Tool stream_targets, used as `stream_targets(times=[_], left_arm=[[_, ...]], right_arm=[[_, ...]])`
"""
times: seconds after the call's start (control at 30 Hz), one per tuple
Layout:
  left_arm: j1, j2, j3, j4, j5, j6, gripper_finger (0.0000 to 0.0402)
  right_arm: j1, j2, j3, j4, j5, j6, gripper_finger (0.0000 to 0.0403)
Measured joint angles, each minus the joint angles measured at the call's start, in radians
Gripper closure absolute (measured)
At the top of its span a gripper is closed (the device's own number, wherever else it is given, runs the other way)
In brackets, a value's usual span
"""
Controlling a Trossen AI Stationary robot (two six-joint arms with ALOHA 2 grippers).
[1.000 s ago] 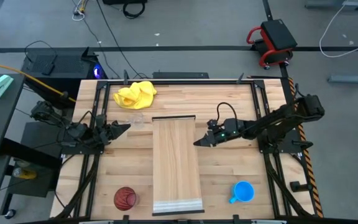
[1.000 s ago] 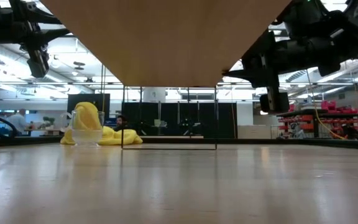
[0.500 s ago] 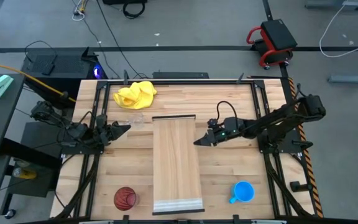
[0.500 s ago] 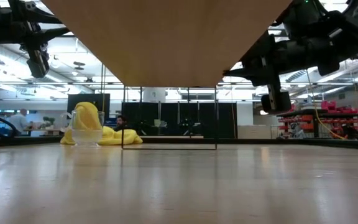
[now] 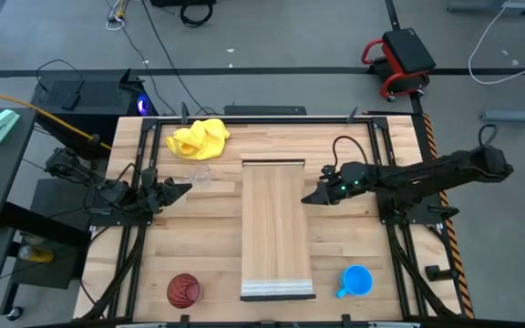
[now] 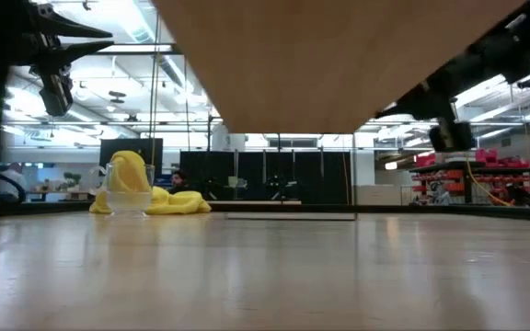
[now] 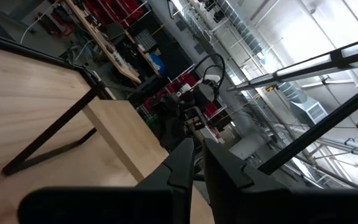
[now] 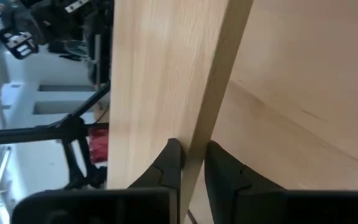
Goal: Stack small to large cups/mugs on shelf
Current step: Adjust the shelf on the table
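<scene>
Long pale plank shelf (image 5: pixel 277 228) shifted toward bench's right edge, now mid-bench | right gripper (image 5: pixel 313 197) pinches its edge | left gripper (image 5: pixel 183 188) closed, idle, left | cups unstacked, unmoved

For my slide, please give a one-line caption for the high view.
Right tool grips the wooden shelf edge; red cup and blue mug wait nearby.

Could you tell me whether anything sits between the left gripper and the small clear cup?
Nothing visible does. In the high view the left gripper points toward the clear cup, with only bare tabletop between them. The yellow cloth lies beyond the cup, and the shelf is off to the side.
</scene>
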Motion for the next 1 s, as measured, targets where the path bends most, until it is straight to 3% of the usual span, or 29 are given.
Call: stream_targets(times=[0.33, 0.67, 1.0], left_arm=[[0.000, 0.000, 0.000, 0.000, 0.000, 0.007, 0.0365], [0.000, 0.000, 0.000, 0.000, 0.000, 0.007, 0.0359], [0.000, 0.000, 0.000, 0.001, 0.009, -0.042, 0.0358]], right_arm=[[0.000, -0.197, -0.001, -0.269, 0.035, -0.003, 0.0360], [0.001, -0.287, -0.002, -0.356, 0.045, -0.027, 0.0401], [0.001, -0.345, -0.005, -0.406, 0.060, -0.043, 0.0388]])
